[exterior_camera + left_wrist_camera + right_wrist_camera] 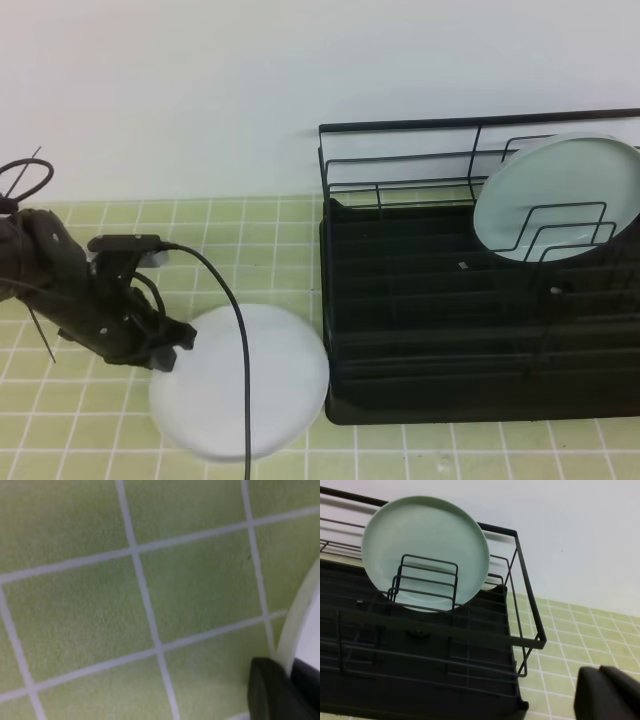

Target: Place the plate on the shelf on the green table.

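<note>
Exterior high view: two plates, one shelf (pixel 480 300); left claw (pixel 172 345) grips white plate (pixel 265 385); right claw closed.

Black wire shelf (pixel 470 645) filling left and centre of frame. Mint plate (pixel 427 537) leaning upright at upper left, behind wire dividers (pixel 425 580). Green table (pixel 570 640) showing at right, white wall (pixel 570 530) above. Right gripper (pixel 610 695) poking in at lower right corner, fingers pressing together.

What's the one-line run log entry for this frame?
left gripper: shut on plate rim | plate: flat on green table | shelf: holds mint plate
</note>
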You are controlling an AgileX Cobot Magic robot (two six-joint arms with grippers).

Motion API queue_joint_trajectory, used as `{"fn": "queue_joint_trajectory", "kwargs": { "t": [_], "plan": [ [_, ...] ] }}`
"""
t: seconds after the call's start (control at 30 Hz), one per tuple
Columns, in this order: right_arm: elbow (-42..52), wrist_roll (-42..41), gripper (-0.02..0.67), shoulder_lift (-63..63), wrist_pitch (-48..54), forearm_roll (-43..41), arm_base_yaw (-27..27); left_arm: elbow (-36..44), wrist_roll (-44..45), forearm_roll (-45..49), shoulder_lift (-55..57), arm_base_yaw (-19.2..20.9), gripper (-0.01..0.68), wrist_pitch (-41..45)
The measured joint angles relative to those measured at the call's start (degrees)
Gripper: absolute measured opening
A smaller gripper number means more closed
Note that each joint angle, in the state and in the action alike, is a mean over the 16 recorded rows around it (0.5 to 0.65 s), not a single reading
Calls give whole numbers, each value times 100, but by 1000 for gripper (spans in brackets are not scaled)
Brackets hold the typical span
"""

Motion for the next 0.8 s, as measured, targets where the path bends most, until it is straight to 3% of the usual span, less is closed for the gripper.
{"fn": "queue_joint_trajectory", "kwargs": {
  "t": [0.17,0.53,0.67,0.8],
  "plan": [
    [0,0,-3,0,0,0,0,-1,-122,263,-258,22,10,-14],
    [-39,-10,-3,0,-13,102,0,-1,-309,547,-1654,187,4,-148],
    [-212,-162,-3,0,-18,673,0,0,-214,363,-2363,199,4,-181],
    [-467,-612,-3,0,-48,1850,0,2,48,-21,-3078,84,4,-225]
  ]
}}
